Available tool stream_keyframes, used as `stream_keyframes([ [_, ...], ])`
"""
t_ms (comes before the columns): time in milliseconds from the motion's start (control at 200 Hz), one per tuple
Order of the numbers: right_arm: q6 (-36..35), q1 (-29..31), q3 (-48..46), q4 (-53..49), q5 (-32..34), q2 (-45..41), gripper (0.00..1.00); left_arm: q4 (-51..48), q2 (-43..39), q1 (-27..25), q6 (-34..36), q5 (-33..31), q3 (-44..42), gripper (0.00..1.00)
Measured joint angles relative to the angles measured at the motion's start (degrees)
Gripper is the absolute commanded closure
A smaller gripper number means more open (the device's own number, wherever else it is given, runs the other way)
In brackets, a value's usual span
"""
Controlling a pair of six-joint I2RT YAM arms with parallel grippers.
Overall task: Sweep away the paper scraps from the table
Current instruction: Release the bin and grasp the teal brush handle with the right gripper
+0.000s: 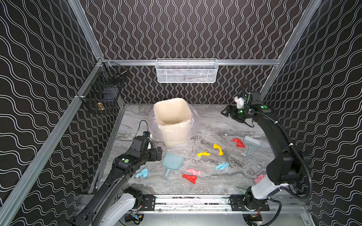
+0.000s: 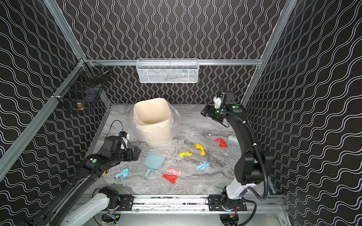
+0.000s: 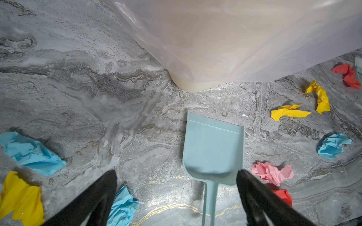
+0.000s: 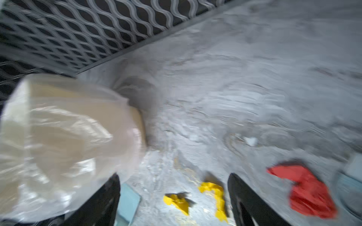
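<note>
Several paper scraps lie on the marble table [image 1: 211,185]: yellow ones [image 1: 203,154] [image 1: 218,149], red ones [image 1: 238,142] [image 1: 189,178], pink ones [image 1: 193,171] [image 1: 258,178] and light blue ones [image 1: 222,166] [image 1: 142,173]. My left gripper [image 1: 159,154] [image 3: 177,172] hovers open just left of the pale blue dustpan [image 1: 172,162] [image 3: 213,148], whose handle [image 3: 210,201] lies on the table, well below the spread fingers. My right gripper [image 1: 225,112] [image 4: 174,176] is raised at the back right, open and empty. The pale blue brush [image 1: 251,144] lies beside a red scrap.
A cream bin [image 1: 172,121] with a clear plastic liner stands at the back centre of the table. A white mesh basket [image 1: 187,71] hangs on the back rail and a black wire basket [image 1: 105,92] on the left rail. The right wrist view is blurred.
</note>
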Motion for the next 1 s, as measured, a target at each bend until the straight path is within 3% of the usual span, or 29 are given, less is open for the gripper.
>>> stream_keyframes([
  [185, -0.2, -13.0, -10.8, -0.3, 5.8, -1.7, 0.23, 0.0, 0.4, -1.4, 0.0, 0.4, 0.0, 0.01],
  [365, 0.6, -19.5, -20.9, 0.8, 7.8, -3.7, 0.28, 0.0, 0.4, -2.8, 0.0, 1.0, 0.0, 0.01],
  [596, 0.1, -20.8, -25.9, 2.2, 10.3, -1.8, 0.42, 0.0, 1.2, -3.6, 0.0, 1.5, 0.0, 0.01],
  [1001, -3.3, -21.2, -27.6, 1.2, 14.5, 2.8, 0.49, 0.0, 2.7, -4.5, 0.0, 2.7, 0.0, 0.01],
])
